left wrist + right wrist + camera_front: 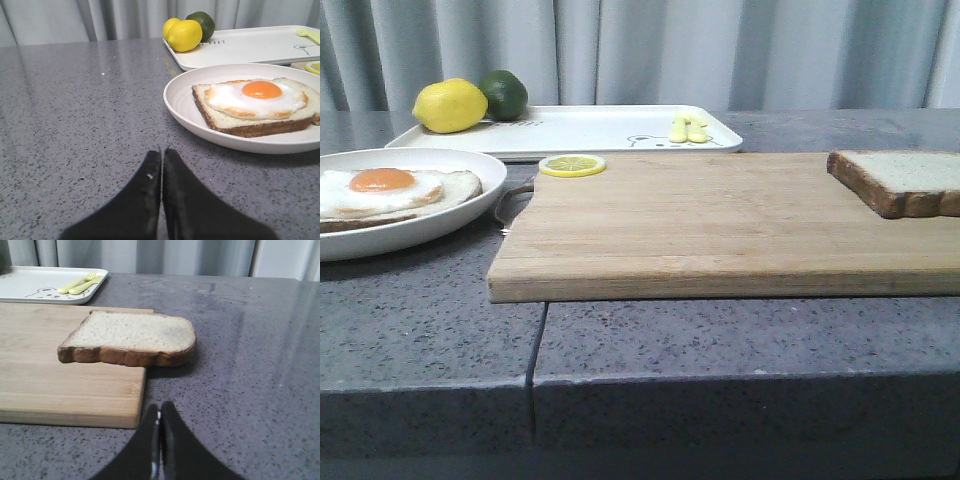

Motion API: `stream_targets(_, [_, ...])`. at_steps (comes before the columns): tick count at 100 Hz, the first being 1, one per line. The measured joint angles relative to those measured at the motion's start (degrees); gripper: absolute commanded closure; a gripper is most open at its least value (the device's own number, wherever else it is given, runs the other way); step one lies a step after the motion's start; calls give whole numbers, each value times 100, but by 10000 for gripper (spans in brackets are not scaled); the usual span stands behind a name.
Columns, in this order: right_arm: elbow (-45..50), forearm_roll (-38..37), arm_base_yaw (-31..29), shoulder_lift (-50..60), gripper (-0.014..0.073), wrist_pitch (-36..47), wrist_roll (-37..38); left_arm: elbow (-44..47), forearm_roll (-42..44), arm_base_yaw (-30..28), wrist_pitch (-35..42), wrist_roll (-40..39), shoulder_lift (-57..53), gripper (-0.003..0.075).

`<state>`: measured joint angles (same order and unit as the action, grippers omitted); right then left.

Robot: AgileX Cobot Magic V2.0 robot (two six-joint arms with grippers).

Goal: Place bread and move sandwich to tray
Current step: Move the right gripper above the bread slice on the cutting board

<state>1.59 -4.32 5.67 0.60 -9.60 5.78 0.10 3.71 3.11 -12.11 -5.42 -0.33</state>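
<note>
The bread (905, 180) lies on the right end of the wooden board (700, 225), overhanging its edge; it also shows in the right wrist view (130, 337). The sandwich, a slice with a fried egg (390, 190), sits on a round white plate (470, 205) at the left, also in the left wrist view (257, 105). The white tray (600, 130) lies behind the board. My left gripper (162, 152) is shut and empty over the counter, short of the plate (180, 107). My right gripper (160, 407) is shut and empty, near the board's corner (135, 410), short of the bread.
A lemon (450, 105) and a lime (505, 93) sit on the tray's left end, yellow utensils (688, 129) on its right. A lemon slice (572, 165) lies at the board's far left corner. Grey curtains hang behind the counter.
</note>
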Motion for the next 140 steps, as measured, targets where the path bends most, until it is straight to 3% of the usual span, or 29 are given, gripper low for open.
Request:
stream_targets(78, [0, 0, 0, 0, 660, 5, 0, 0, 0, 0, 164, 0, 0, 739])
stream_targets(111, [-51, 0, 0, 0, 660, 1063, 0, -302, -371, 0, 435, 0, 0, 739])
stream_targets(124, [-590, 0, 0, 0, 660, 533, 0, -829, -950, 0, 136, 0, 40, 739])
stream_targets(140, [-1622, 0, 0, -460, 660, -576, 0, -1886, -1116, 0, -1033, 0, 684, 739])
